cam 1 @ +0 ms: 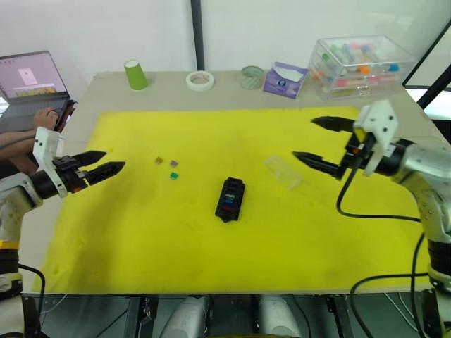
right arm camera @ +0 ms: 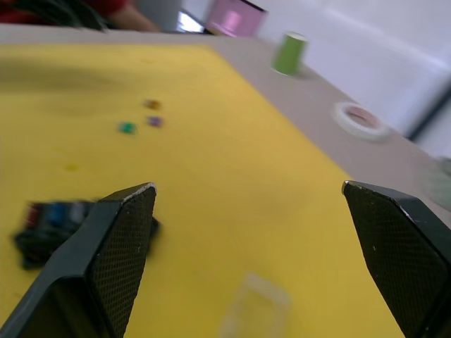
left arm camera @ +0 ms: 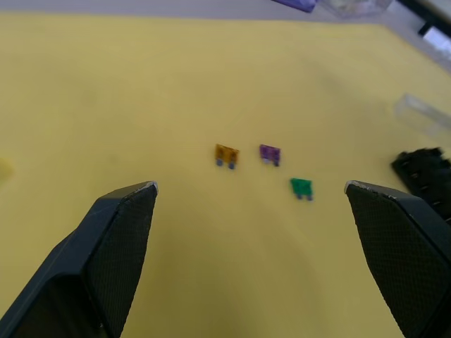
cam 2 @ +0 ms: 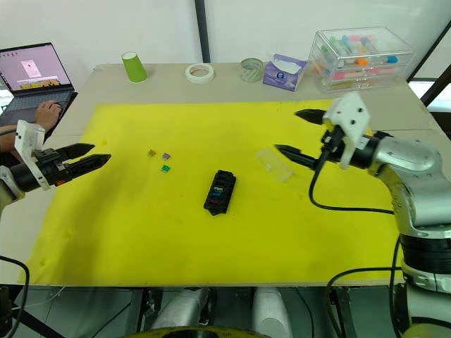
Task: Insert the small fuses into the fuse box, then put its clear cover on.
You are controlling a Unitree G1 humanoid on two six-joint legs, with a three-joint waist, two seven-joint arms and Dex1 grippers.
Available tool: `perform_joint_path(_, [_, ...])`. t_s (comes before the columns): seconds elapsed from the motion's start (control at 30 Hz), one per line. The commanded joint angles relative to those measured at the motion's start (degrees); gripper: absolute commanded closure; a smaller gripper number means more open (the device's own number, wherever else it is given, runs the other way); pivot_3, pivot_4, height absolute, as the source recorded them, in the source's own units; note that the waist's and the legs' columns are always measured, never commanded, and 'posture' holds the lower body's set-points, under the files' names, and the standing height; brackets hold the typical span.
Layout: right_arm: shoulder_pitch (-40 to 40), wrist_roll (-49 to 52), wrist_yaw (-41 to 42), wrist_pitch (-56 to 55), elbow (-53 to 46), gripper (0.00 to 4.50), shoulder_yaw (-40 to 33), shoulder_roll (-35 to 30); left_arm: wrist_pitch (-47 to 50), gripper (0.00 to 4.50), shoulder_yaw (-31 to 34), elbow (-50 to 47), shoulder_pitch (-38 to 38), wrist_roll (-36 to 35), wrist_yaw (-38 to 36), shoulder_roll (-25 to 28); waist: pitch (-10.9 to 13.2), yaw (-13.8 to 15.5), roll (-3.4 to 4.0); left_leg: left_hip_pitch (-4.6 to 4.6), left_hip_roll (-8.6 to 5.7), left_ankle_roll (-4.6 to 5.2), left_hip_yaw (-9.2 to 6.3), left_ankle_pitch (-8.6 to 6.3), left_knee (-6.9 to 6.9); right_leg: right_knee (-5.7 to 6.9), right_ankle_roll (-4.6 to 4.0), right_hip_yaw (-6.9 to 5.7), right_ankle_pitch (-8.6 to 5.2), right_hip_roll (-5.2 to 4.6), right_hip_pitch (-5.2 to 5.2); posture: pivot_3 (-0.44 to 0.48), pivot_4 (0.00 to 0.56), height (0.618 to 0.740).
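Surface: yellow mat [cam 1: 141, 239] over a grey table [cam 1: 113, 84], wide bare stretches along its near side.
Left gripper [cam 1: 106, 163]: fingers spread and empty, hovering over the mat's left side and aimed at the loose fuses; likely staged for a pick.
Right gripper [cam 1: 318, 143]: fingers wide apart, holding nothing, pointing nearly level out over the clear cover from well above the mat.
Small fuses [left arm camera: 268, 153]: three lie loose and close together on the mat, orange [left arm camera: 226, 155], purple and green [left arm camera: 301, 187], between the left gripper and the fuse box.
Fuse box [cam 1: 230, 198]: mid-mat, slots up, red and blue fuses already seated; some slots look unfilled.
Clear cover [cam 1: 283, 171]: flat on the mat, right of the box, apart from it.
Open room: nothing stands between either gripper and its target.
Far edge: green cup [cam 1: 135, 74], tape roll [cam 1: 200, 80], tissue pack [cam 1: 285, 78] and storage case [cam 1: 361, 65], all well clear.
Left edge: laptop [cam 1: 32, 79] with a person's hand [cam 1: 46, 117] close behind the left arm, so I judge little room for drawing back there.
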Motion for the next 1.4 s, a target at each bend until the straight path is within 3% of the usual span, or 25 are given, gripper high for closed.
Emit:
perform_joint_path(0.03, [-4.6, 2.3, 0.6, 3.1, -5.0, 0.03, 4.3, 1.6, 12.2, 0.00, 2.6, -1.2, -3.9, -6.5, 2.1, 0.5, 0.0, 0.4, -0.01, -0.02, 0.00, 0.00, -0.03, 0.00, 0.07, 0.00, 0.00, -0.01, 0.00, 0.00, 0.02, 0.000, 0.150, 0.740])
perform_joint_path(0.1, [-6.4, 2.8, 0.2, 4.5, -6.3, 0.03, 6.5, 2.8, 21.8, 0.00, 4.6, 1.6, -7.1, -11.3, 3.4, -0.1, 0.0, 0.6, -0.05, -0.03, -0.02, 0.00, -0.04, 0.00, 0.09, 0.01, 0.00, -0.01, 0.00, 0.00, 0.04, 0.000, 0.150, 0.740])
perform_joint_path(0.23, [-8.1, 0.6, -0.3, 4.2, -8.3, 0.03, 12.8, 6.3, 41.3, 0.00, 2.9, 12.2, -17.6, -12.6, 7.7, -1.7, 0.0, 0.3, -0.11, -0.02, -0.08, 0.00, -0.06, 0.00, 0.13, 0.25, 0.00, -0.04, 0.00, 0.01, -0.06, 0.000, 0.150, 0.740])
perform_joint_path(0.33, [-8.9, 0.4, -0.5, 4.2, -7.7, 0.03, 13.6, 7.2, 46.0, 0.00, 2.8, 18.0, -21.4, -12.3, 9.7, -4.6, 0.0, 0.1, -0.12, -0.02, -0.14, -0.01, -0.11, 0.00, 0.17, 0.34, 0.00, -0.08, 0.00, 0.04, -0.09, 0.000, 0.150, 0.740])
perform_joint_path(0.67, [-9.6, 0.6, -2.9, 5.9, -8.4, 0.03, 14.5, 9.7, 37.5, 0.00, -3.8, 26.4, -24.0, -5.1, 9.1, -11.4, -0.1, -1.0, -0.13, -0.03, -0.13, -0.01, -0.10, 0.01, 0.12, 0.37, 0.00, -0.05, 0.00, -0.02, -0.17, 0.000, 0.150, 0.740])
perform_joint_path(0.97, [-8.9, 0.9, -4.8, 7.5, -9.9, 0.03, 13.8, 9.9, 28.0, 0.00, -7.4, 33.8, -27.6, 1.2, 5.5, -12.7, -0.1, -1.1, -0.14, -0.03, -0.13, -0.01, -0.09, 0.01, 0.11, 0.38, 0.00, -0.05, 0.00, -0.03, -0.18, 0.000, 0.150, 0.740])
perform_joint_path(1.4, [-9.9, 1.6, -5.8, 8.7, -10.4, 0.03, 13.4, 10.0, 26.7, 0.00, -13.1, 38.7, -31.5, 7.0, -2.7, -13.5, -0.1, -0.7, -0.14, -0.03, -0.16, -0.01, -0.09, 0.01, 0.14, 0.39, 0.00, -0.06, 0.00, 0.00, -0.16, 0.000, 0.150, 0.740])
